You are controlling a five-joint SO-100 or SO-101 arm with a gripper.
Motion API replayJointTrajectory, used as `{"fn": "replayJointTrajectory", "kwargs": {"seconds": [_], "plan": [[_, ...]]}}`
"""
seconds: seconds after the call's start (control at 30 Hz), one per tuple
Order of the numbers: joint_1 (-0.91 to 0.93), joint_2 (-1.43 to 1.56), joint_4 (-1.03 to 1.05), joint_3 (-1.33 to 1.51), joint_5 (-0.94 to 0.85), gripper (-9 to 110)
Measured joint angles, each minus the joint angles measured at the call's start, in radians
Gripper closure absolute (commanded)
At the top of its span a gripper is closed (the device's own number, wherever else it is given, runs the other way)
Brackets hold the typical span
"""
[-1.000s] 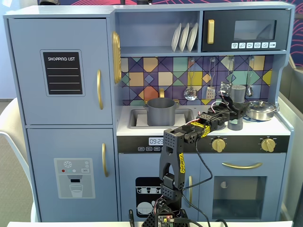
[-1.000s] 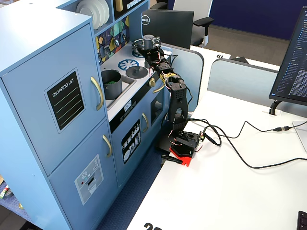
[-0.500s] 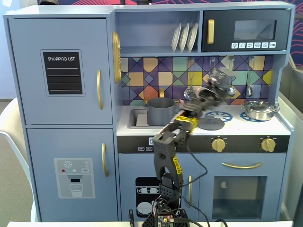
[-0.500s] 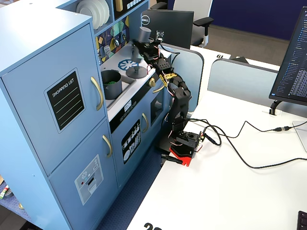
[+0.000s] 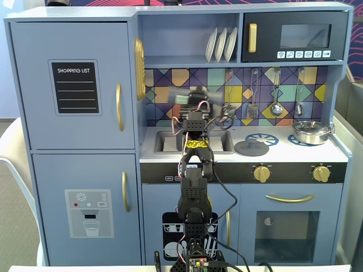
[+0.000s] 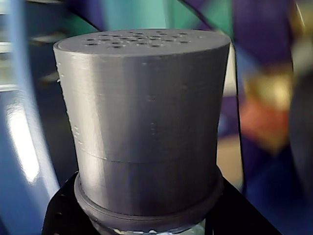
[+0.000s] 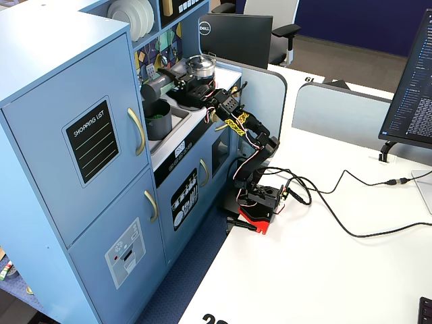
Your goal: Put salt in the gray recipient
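Note:
The salt is a gray shaker with a perforated cap, and it fills the wrist view. My gripper is shut on its body just below the cap. In a fixed view the salt lies nearly sideways, cap end pointing left, just above the gray recipient. That pot stands in the sink with green showing inside it. My gripper holds the salt from the right. From the front, the salt is blurred, my gripper sits above the sink, and the arm hides most of the recipient.
A shiny steel pan sits on the right burner, also in view near the back of the counter. A flat gray lid lies on the left burner. Utensils hang on the tiled wall. The sink has raised edges.
The arm has swung left from the stove side to above the sink, carrying the salt. The shaker went from upright to nearly sideways over the recipient.

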Motion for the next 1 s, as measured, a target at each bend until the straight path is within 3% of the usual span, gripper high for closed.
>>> {"fn": "replayJointTrajectory", "kwargs": {"seconds": [0.2,0.4,0.53,0.77,1.0], "plan": [[-0.074,-0.092,0.063,-0.066,0.308,101],[-0.138,-0.137,0.058,-0.103,0.485,101],[-0.147,-0.164,0.058,-0.124,0.532,101],[-0.129,-0.253,0.235,-0.247,0.572,101],[-0.184,-0.253,-0.002,-0.255,0.525,101]]}}
